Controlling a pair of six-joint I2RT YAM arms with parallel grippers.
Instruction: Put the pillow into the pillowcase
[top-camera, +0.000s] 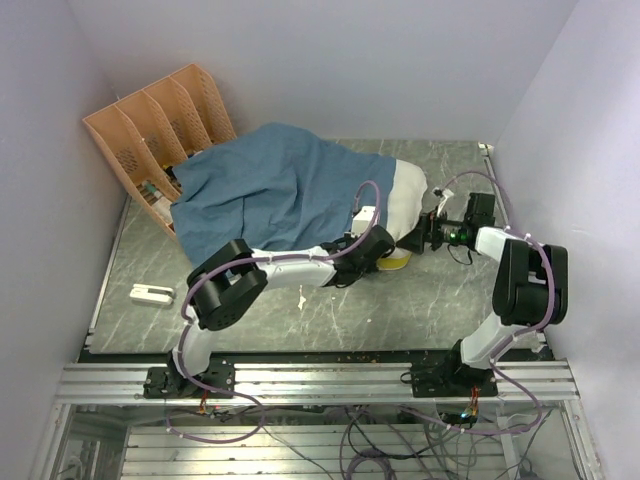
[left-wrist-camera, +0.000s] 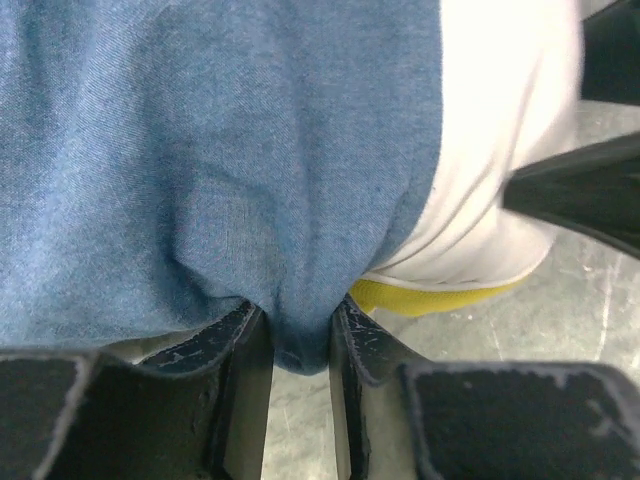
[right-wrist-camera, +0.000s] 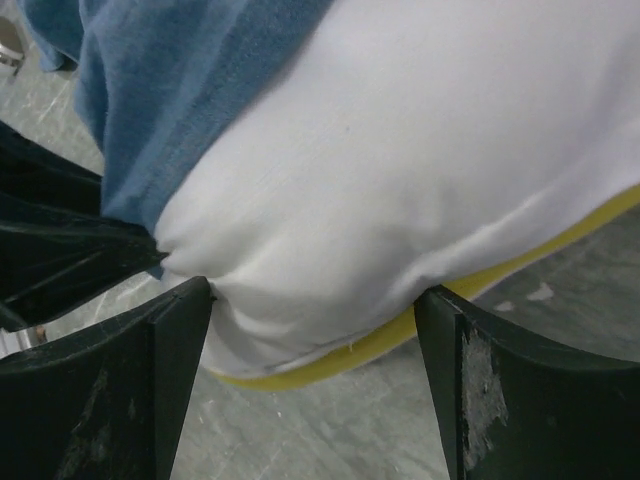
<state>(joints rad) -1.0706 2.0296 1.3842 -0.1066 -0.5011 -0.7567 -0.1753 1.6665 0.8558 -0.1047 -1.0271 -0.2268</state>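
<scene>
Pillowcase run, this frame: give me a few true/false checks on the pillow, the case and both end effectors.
1. The pillow is fully inside the pillowcase. False: its white end and yellow edge stick out on the right.
2. The left end effector pinches a fold of the pillowcase. True.
3. The right end effector straddles the pillow's bare corner. True.
4. The brown file organizer stands at front right. False: it is at back left, beside the pillowcase.
</scene>
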